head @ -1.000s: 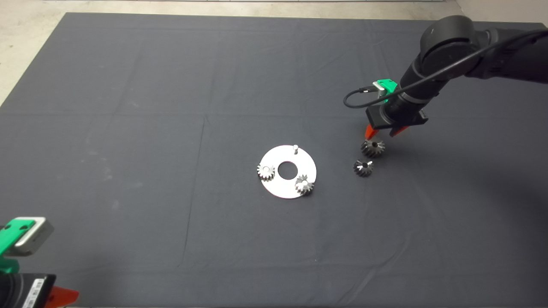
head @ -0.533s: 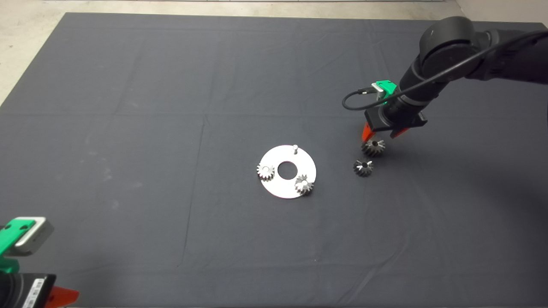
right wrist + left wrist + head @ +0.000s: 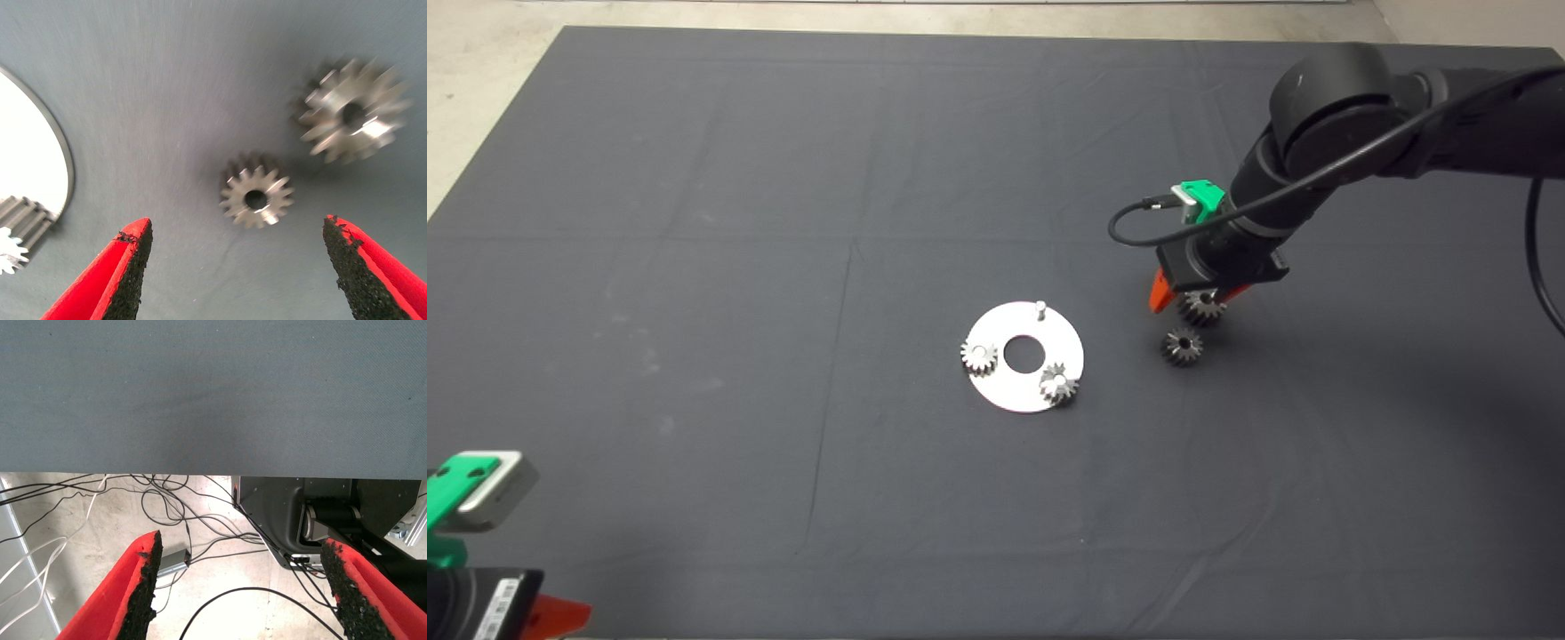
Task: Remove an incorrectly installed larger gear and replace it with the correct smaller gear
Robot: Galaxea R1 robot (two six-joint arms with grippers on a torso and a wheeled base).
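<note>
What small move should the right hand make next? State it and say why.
Probably shift the right hand slightly over the small gear and lower its open fingers around it. The big gear already lies off on the mat, one pin on the plate stands bare, and the hand holds nothing.
</note>
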